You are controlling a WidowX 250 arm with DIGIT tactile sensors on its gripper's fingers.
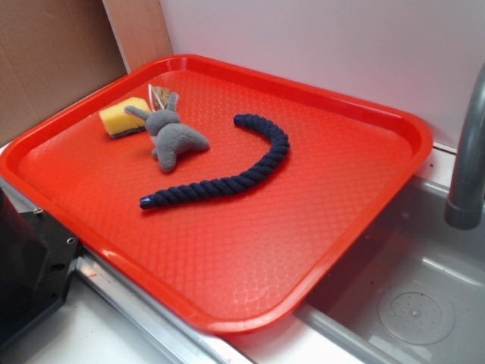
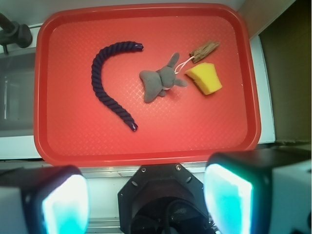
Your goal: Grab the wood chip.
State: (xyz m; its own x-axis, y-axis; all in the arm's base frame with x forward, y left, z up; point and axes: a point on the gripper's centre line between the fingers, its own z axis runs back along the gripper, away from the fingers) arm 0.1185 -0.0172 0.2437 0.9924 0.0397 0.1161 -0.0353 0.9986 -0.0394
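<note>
The wood chip (image 2: 204, 49) is a small brown flake lying on the red tray (image 2: 146, 146) near its far right corner in the wrist view, just above the yellow sponge (image 2: 205, 79). From the exterior camera the wood chip (image 1: 160, 94) peeks out behind the grey plush mouse (image 1: 173, 137). My gripper (image 2: 146, 197) hangs high above the tray's near edge, open, with nothing between its glowing pads. It does not show in the exterior view.
A dark blue rope (image 2: 108, 80) curves across the tray's middle left. The grey mouse (image 2: 161, 83) lies beside the sponge (image 1: 123, 116). A sink basin (image 1: 409, 303) and grey faucet (image 1: 470, 159) sit beside the tray. The robot base (image 2: 163, 200) lies below the gripper.
</note>
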